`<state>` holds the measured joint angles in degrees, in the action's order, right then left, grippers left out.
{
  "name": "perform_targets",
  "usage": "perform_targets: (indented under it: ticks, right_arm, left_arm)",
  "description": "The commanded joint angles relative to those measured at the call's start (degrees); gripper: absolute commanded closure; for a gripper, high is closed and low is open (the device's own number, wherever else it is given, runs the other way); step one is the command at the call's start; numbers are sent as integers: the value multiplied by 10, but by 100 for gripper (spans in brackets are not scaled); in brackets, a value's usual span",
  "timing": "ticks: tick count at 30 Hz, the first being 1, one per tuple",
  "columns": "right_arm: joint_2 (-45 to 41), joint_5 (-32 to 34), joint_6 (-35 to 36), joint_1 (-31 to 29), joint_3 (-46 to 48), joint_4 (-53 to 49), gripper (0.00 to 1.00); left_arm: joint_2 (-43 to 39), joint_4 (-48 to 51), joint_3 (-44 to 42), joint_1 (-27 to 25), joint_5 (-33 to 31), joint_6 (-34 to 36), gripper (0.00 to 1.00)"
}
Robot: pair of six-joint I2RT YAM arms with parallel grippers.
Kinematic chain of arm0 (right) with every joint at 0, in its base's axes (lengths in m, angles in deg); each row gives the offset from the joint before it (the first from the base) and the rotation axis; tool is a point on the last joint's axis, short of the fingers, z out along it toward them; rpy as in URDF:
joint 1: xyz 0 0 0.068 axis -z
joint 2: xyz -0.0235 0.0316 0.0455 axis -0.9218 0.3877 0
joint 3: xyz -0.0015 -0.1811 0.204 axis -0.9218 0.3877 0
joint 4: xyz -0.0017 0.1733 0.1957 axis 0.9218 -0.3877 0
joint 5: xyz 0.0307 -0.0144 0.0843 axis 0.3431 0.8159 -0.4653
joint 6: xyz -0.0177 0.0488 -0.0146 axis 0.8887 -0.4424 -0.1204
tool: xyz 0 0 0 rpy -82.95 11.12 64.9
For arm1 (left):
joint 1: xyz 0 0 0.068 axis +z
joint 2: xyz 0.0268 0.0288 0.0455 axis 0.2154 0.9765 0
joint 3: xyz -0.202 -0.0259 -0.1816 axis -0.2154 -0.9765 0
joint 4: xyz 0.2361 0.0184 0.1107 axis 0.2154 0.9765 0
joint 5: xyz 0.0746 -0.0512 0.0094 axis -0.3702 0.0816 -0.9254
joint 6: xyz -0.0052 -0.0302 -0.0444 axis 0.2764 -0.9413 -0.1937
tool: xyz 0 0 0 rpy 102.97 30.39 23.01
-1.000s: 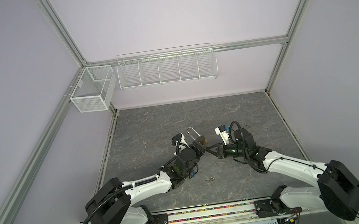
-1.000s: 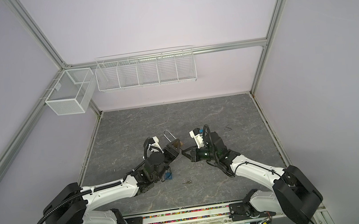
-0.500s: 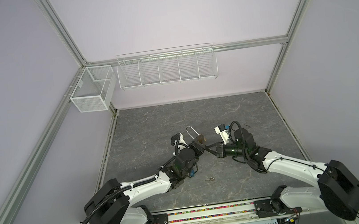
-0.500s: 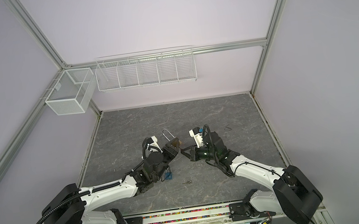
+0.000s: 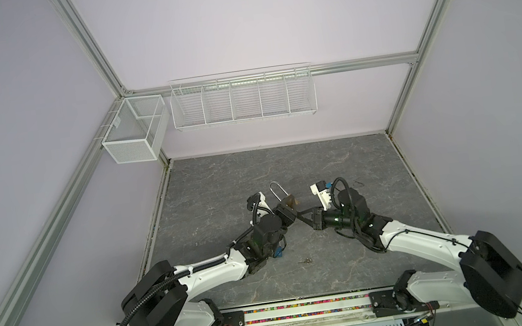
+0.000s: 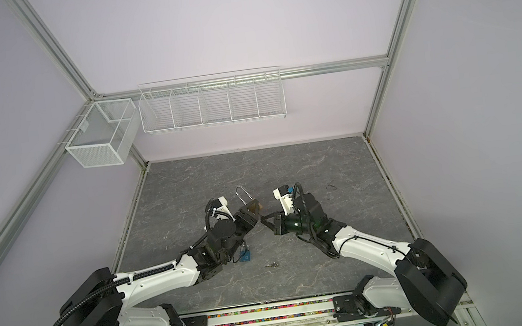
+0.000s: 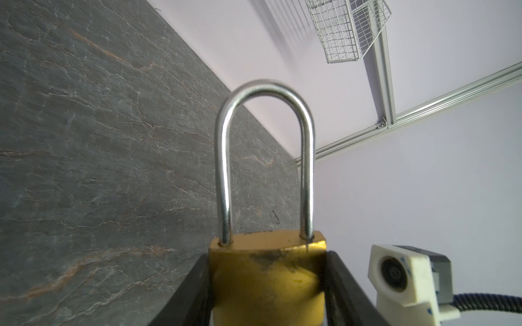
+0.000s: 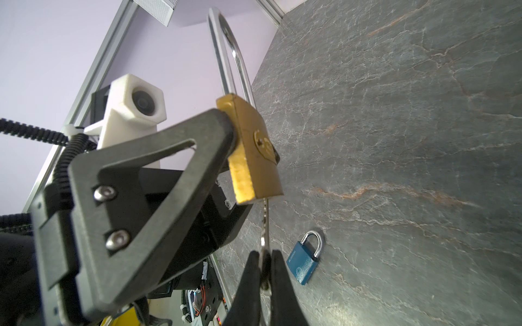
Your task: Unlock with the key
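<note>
key (image 8: 265, 223) and brass padlock (image 8: 254, 152) meet above the middle of a dark, stone-patterned table (image 5: 254, 171). nearest the front edge a loose key (image 5: 305, 261) lies flat, and just beyond it a blue padlock (image 6: 245, 256) rests beside the left arm (image 6: 165, 277). farther in, the right gripper (image 8: 265, 265) has its fingertips (image 8: 251, 268) pressed together on the head of the key, whose blade points away from it at the underside of the brass padlock. the blade's tip meets the keyway end; how deep it sits cannot be told. the left gripper (image 7: 267, 282) is clamped on the padlock's body from both sides, holding it off the table. key and padlock lie roughly on one long axis, so the coming move is probably a twist about that line. the steel shackle (image 7: 226, 169), both legs seated, points on toward the far edge.
</note>
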<state>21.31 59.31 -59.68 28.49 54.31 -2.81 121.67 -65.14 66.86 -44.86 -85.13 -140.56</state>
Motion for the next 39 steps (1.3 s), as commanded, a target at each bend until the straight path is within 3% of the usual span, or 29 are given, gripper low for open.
perform_targets:
  ticks: [1, 9, 18, 23, 30, 39]
  right_arm:
    - [7, 12, -14, -5, 10, -3, 94]
    - [20, 12, -12, -13, 9, -7, 94]
    - [38, 40, 4, -37, 4, 0, 94]
    - [10, 84, 29, -48, -4, -55, 94]
    - [-32, 110, 49, -48, -16, -83, 94]
    - [5, 96, 73, -49, -60, -70, 94]
  left_arm:
    - [-26, -41, 12, 24, -32, 21, 100]
    - [-26, -39, 28, 33, -36, 19, 100]
    - [11, -98, 5, 34, -64, -76, 100]
    - [5, -37, 28, 34, -80, -88, 100]
    - [-6, -40, 18, 35, -41, -84, 100]
    - [-4, -68, -1, 35, -5, -108, 100]
